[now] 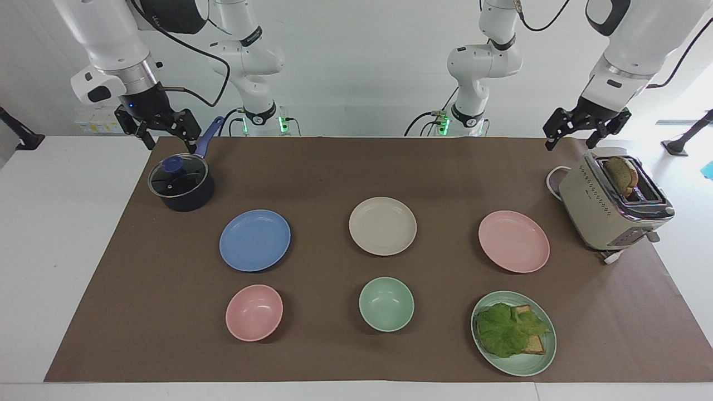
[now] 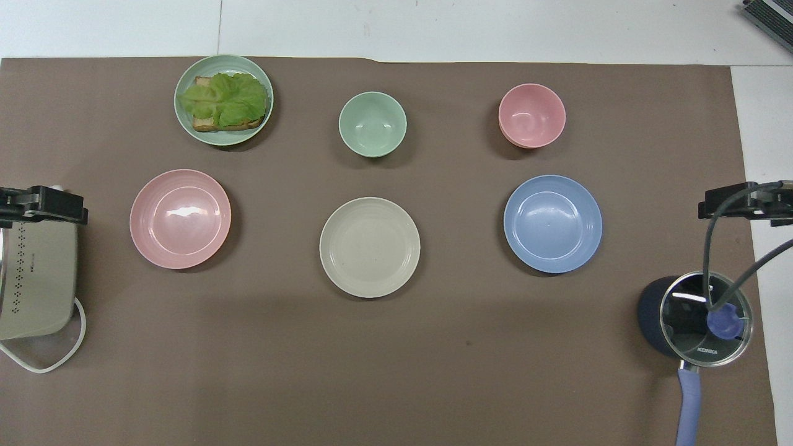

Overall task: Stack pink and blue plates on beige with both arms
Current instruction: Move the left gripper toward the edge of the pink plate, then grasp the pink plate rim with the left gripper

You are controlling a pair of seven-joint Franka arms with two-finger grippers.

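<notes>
From my remote station, the overhead camera cuts off most of both arms: only a black part of the left gripper [image 2: 43, 204] shows at the frame's edge over the toaster [image 2: 37, 279], itself cropped, and of the right gripper [image 2: 746, 201] only a dark bar and cables over the surface's edge near the saucepan [image 2: 694, 316].

The beige plate [image 1: 382, 225] sits at the middle of the brown mat [image 1: 345, 167], round, shallow, matte and bare. I take it as my landmark. The blue plate [image 1: 254, 240] lies flat beside it toward the right arm's end, well apart from it. The pink plate [image 1: 513, 241] lies flat beside it toward the left arm's end, also well apart. Both match it in size and carry nothing.

Farther from the robots than the beige plate stands a green bowl [image 1: 386, 304], flanked by a pink bowl [image 1: 254, 312] and a green plate [image 1: 513, 332] with lettuce on bread.

In the facing camera the left gripper [image 1: 574, 139] hangs in the air over the mat's edge by the toaster [image 1: 613, 203], jaws released and holding nothing. The right gripper [image 1: 167, 139] hangs near the saucepan, jaws likewise released, wrist pointing down.
</notes>
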